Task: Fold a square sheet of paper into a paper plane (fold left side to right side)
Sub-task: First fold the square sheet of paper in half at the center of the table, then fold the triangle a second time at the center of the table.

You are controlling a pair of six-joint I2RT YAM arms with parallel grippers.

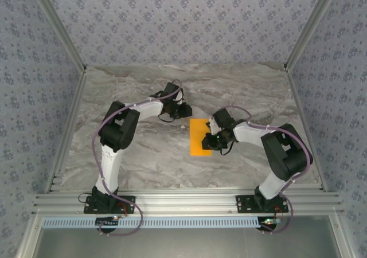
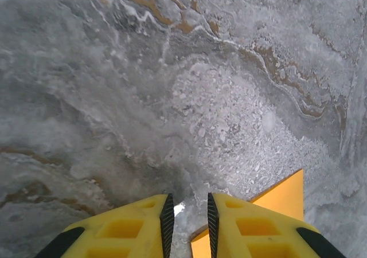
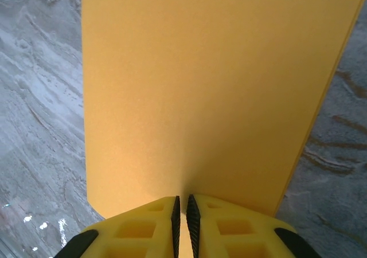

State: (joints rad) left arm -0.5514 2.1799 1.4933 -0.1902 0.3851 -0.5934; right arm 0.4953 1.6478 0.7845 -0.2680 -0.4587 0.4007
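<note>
Where the thin, bright-orange sheet of paper (image 1: 199, 136) lies on the grey marbled table (image 1: 143, 160) between your two arms, it shows as a tall rectangle with its long axis running away from the bases. Your right gripper (image 3: 181, 205), pads slightly apart, is over its near part; your left gripper (image 2: 189, 205) hovers just beside the far left corner, fingers narrowly apart and empty. The right arm is the nearer for the coming fold.
</note>
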